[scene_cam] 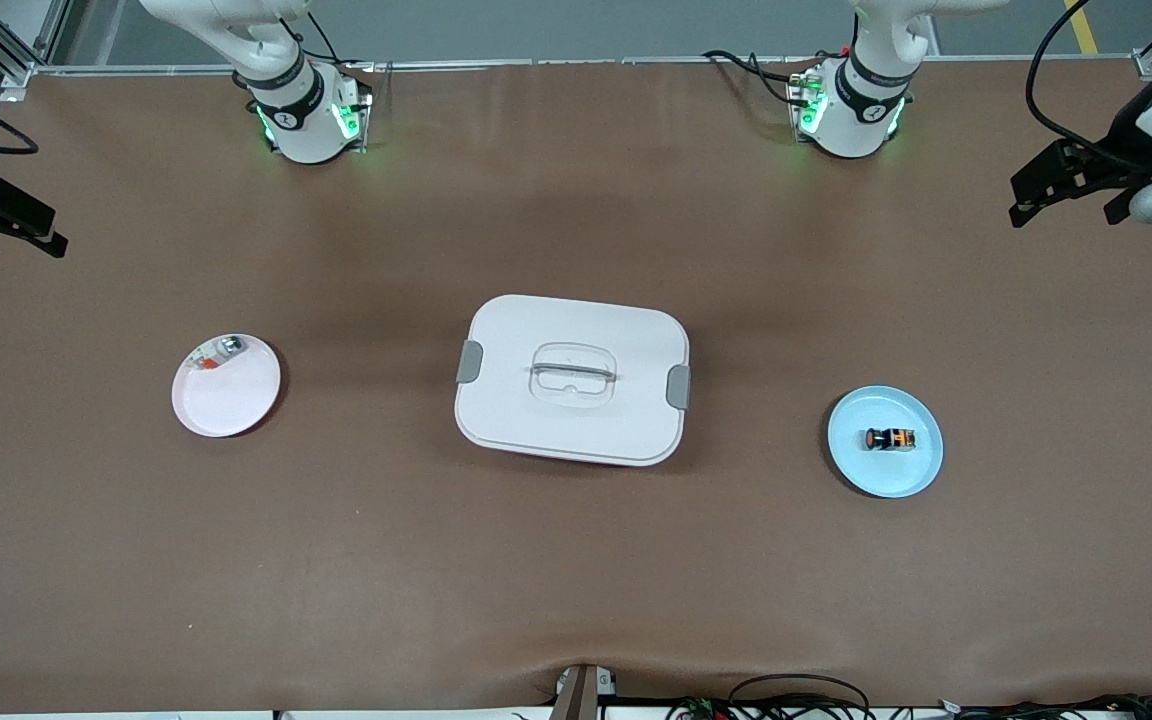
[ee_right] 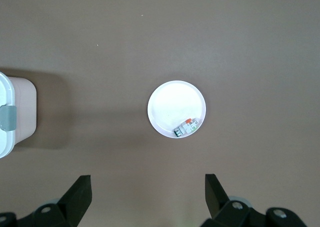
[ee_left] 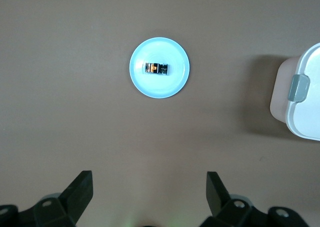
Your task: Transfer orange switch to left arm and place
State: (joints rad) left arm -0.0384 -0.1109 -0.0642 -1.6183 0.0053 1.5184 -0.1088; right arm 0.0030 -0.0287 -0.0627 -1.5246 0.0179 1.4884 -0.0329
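The tiny black cylindrical battery lies on its side on a smooth round pale-blue plate [scene_cam: 921, 472] toward the left arm's end of the matte brown table [scene_cam: 576, 560], well apart from the glossy white rounded box [scene_cam: 572, 380] at the middle. The left gripper [ee_left: 149, 187] and the right gripper [ee_right: 148, 187] both hang high over the table with fingers spread wide, holding nothing. A small silvery-and-orange switch [scene_cam: 226, 350] rests at the rim of a round pinkish-white plate [scene_cam: 226, 400] toward the right arm's end.

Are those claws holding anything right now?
No, nothing is held. The left gripper and right gripper both hang open and empty high above the table. The orange switch lies untouched on the pinkish-white plate.
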